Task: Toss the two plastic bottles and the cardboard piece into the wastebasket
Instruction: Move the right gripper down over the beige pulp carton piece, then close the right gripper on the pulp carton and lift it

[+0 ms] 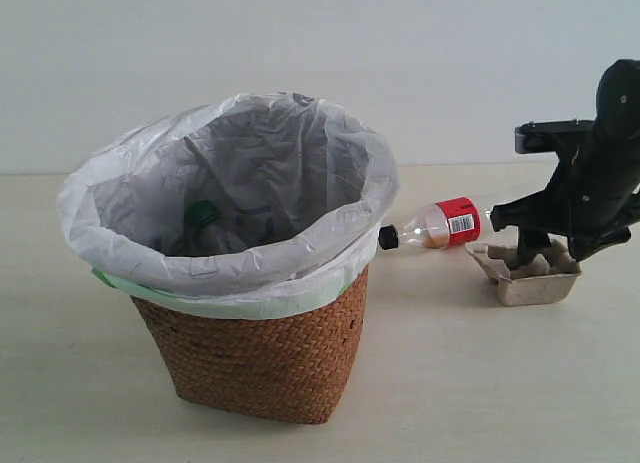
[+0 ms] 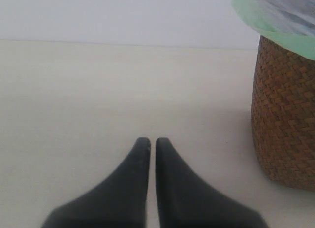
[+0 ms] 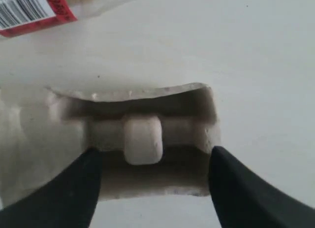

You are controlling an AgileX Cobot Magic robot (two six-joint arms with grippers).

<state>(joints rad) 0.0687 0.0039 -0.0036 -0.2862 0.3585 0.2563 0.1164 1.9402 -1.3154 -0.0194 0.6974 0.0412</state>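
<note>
1. On the table point(image 1: 420, 393), to the right of the wastebasket point(image 1: 262, 355), the cardboard piece point(image 3: 147, 114) is lying under the right gripper point(image 3: 153, 158), whose jaws are standing apart on either side of it.
2. The moulded pulp is probably light and stiff but crushable, so a gentle pinch across its walls is looking safest.
3. The exterior view is showing the green-capped bottle point(image 1: 202, 214) already inside the basket and the red-label bottle point(image 1: 445, 223) lying nearby.
4. The left gripper point(image 2: 148, 142) is sitting pressed together, holding nothing.
</note>
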